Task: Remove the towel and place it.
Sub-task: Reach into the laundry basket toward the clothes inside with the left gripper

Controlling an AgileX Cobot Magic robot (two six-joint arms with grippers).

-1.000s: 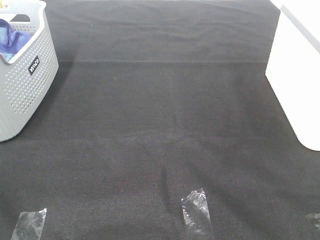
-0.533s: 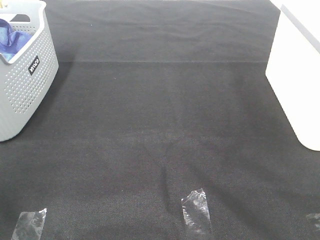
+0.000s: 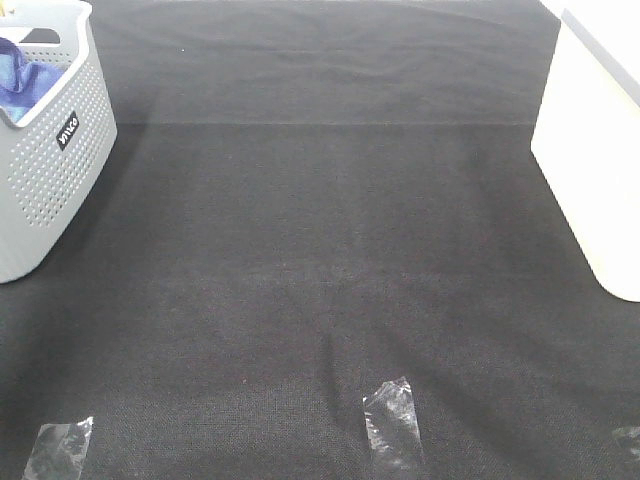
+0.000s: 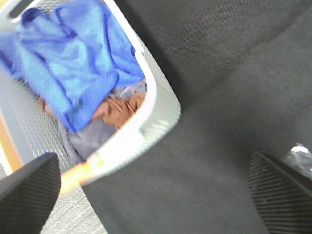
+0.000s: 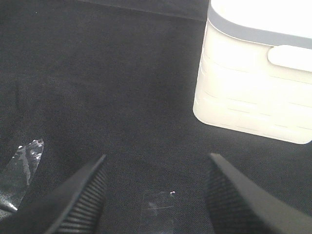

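Mat (image 3: 330, 250) ctr open; grey basket (image 3: 45, 170) far L, open-topped; white bin (image 3: 590, 180) R edge.

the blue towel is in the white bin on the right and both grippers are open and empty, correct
No. The towel lies in the grey basket on the left, not in the white bin; the left wrist view shows it bunched there. The left gripper and right gripper are indeed open and empty.

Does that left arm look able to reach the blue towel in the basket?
Probably yes: the towel lies on top in the open-topped basket, nothing covers it, and the left pincer is open and empty nearby.
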